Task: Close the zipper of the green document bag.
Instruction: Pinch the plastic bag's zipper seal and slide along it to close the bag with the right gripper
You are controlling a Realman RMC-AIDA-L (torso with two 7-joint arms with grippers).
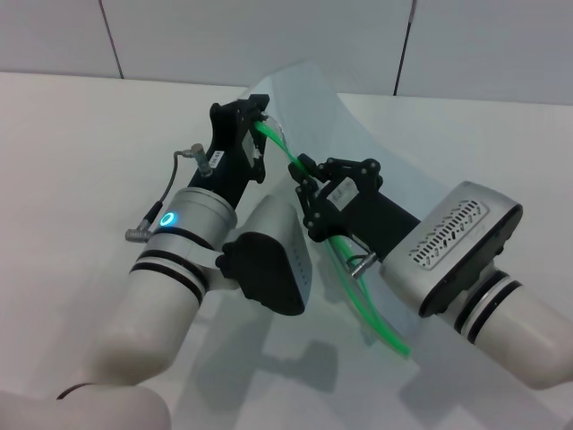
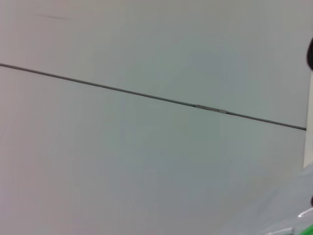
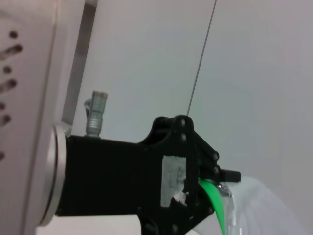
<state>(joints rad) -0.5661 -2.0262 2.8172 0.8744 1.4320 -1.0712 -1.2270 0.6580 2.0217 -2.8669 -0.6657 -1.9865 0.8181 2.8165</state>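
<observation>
The green document bag (image 1: 380,148) is a translucent pale pouch held up off the table between both arms, bowed into a curve. Its bright green zipper (image 1: 358,300) runs along the near edge from upper left to lower right. My left gripper (image 1: 258,118) is shut on the upper end of the zip edge. My right gripper (image 1: 306,181) is shut on the strip a short way below it; the slider is hidden between its fingers. In the right wrist view the left gripper (image 3: 211,180) pinches the zipper (image 3: 216,204) where the bag (image 3: 274,208) begins. In the left wrist view a bag corner (image 2: 288,208) shows.
The white table (image 1: 81,134) spreads to the left and behind the arms. Grey wall panels (image 1: 269,36) with dark seams rise at the back. The thick forearms of both arms fill the lower part of the head view.
</observation>
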